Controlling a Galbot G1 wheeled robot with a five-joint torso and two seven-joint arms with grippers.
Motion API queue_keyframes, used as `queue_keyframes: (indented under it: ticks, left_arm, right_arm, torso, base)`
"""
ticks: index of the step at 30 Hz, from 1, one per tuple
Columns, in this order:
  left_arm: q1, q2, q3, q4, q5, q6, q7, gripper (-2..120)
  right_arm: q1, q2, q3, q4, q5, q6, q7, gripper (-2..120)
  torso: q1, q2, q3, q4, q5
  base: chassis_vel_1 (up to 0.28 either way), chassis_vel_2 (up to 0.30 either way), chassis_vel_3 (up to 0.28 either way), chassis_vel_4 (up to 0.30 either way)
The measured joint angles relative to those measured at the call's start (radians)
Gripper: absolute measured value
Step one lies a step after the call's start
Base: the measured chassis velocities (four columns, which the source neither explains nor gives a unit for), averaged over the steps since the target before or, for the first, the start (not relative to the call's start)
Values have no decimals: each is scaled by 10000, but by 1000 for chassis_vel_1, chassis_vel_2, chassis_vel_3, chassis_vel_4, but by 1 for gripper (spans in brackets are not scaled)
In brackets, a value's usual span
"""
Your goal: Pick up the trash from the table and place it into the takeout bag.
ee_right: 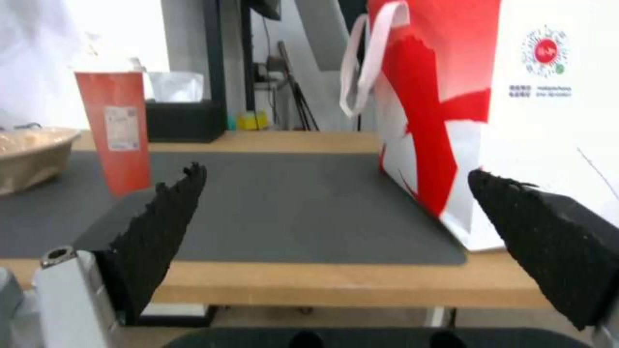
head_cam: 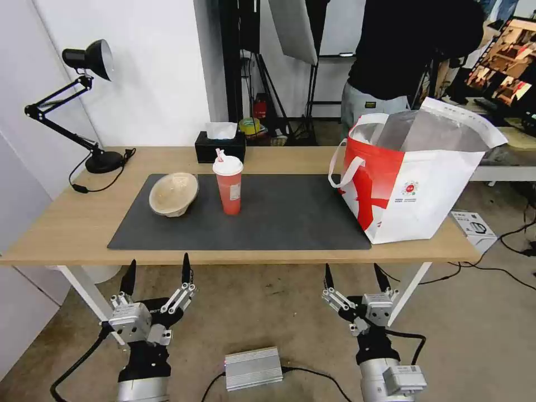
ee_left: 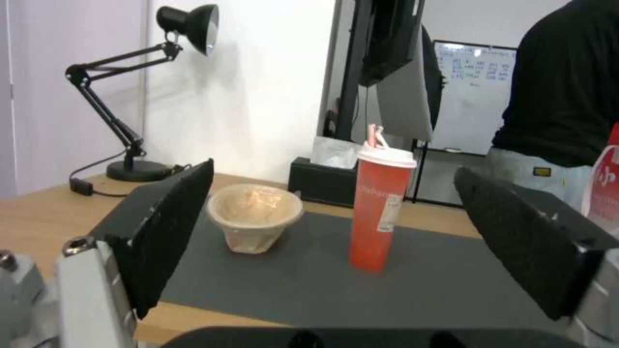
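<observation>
The head view is taken from in front of the desk (head_cam: 67,223), and both arms are seen held low before its near edge: the left pincer (head_cam: 157,273) below the left end of the dark mat (head_cam: 279,218), the right pincer (head_cam: 355,276) below the mat's right end, each with its jaws spread wide and nothing between them. Two pieces of trash are seen on the mat: the tan pulp bowl (head_cam: 173,193), upright on its base, and the red cup (head_cam: 229,187) with white lid and pink straw, upright just beside it. The takeout bag (head_cam: 416,184) is stood at the right end of the desk, mouth open, foil lining exposed, well apart from both items. No item is yet grasped, so the step in hand is judged to be the approach to a pick. The next move is judged to call for a raise over the desk edge and a reach to the cup or bowl, which lie nearer the left arm. In the left wrist view the cup (ee_left: 380,203) and bowl (ee_left: 255,217) are framed between the open fingers (ee_left: 168,237), and the bowl's opening is shown facing up. In the right wrist view the bag's (ee_right: 503,111) printed side and loop handle (ee_right: 361,63) are shown close, with the cup (ee_right: 116,130) far off; the bag's open mouth is shown from above in the head view alone. A black tissue box (head_cam: 220,146) is stood behind the cup.
</observation>
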Motion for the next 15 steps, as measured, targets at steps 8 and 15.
queue_keyframes:
  ticks: [8,15]
  left_arm:
    - [76,14,-74,-13,-18,-7,-13,100]
    - [122,5,-83,-29,-15,-52,-7,100]
  right_arm:
    - [1079,-827,296,-42,1121,570,-1747,100]
    - [2721,-1507,568,-99,2806,1237,-4454,100]
  torso:
    - [1,0,1,0,2]
    - [2,0,2,1,0]
  base:
    - [0,0,0,0]
    - [0,0,0,0]
